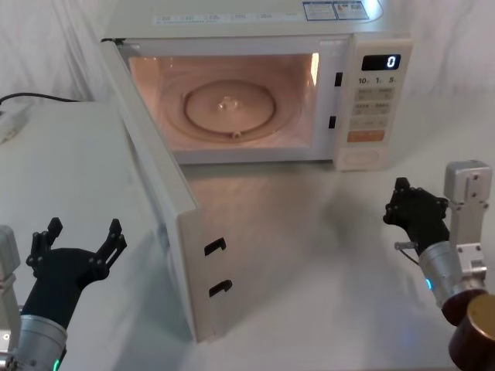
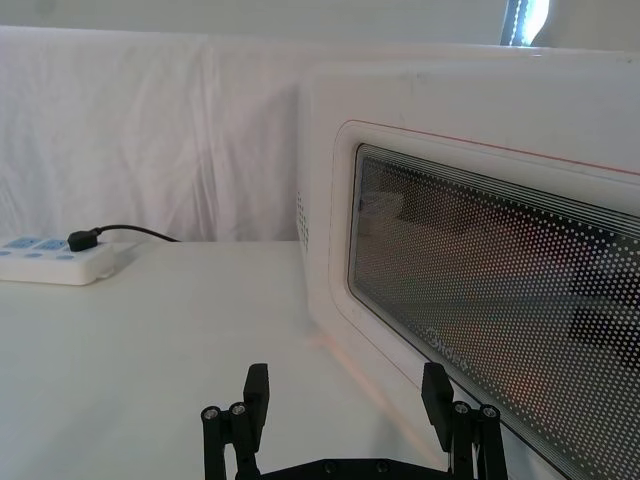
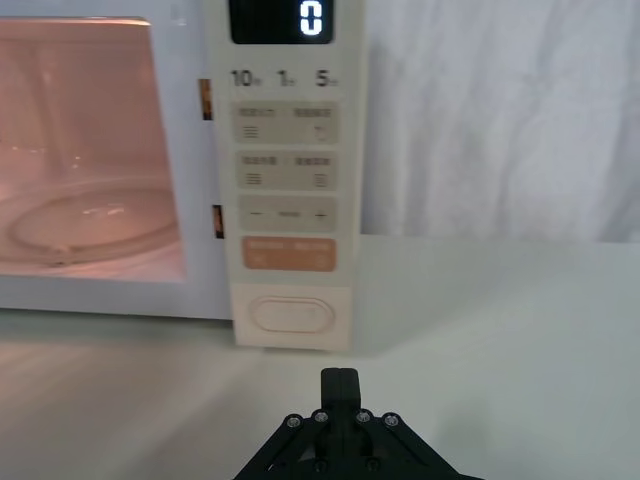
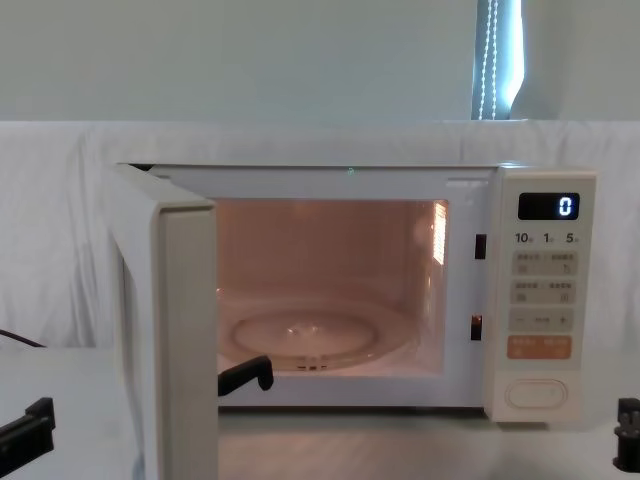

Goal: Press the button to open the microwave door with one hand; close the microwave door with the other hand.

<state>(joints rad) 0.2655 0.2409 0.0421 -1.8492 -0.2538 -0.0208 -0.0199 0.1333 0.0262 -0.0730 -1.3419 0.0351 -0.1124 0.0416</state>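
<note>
The cream microwave door [image 1: 166,209] stands wide open, left gripper [image 1: 77,243] spread beside it, right gripper [image 1: 406,205] pinched closed.

The microwave [image 1: 255,85] stands at the table's [image 1: 69,178] far side, its door [image 1: 166,209] swung out toward the front left. The button [image 1: 363,158] sits lowest on the keypad panel [image 1: 375,100], right of the cavity. A power strip [image 2: 50,262] lies far left.
</note>
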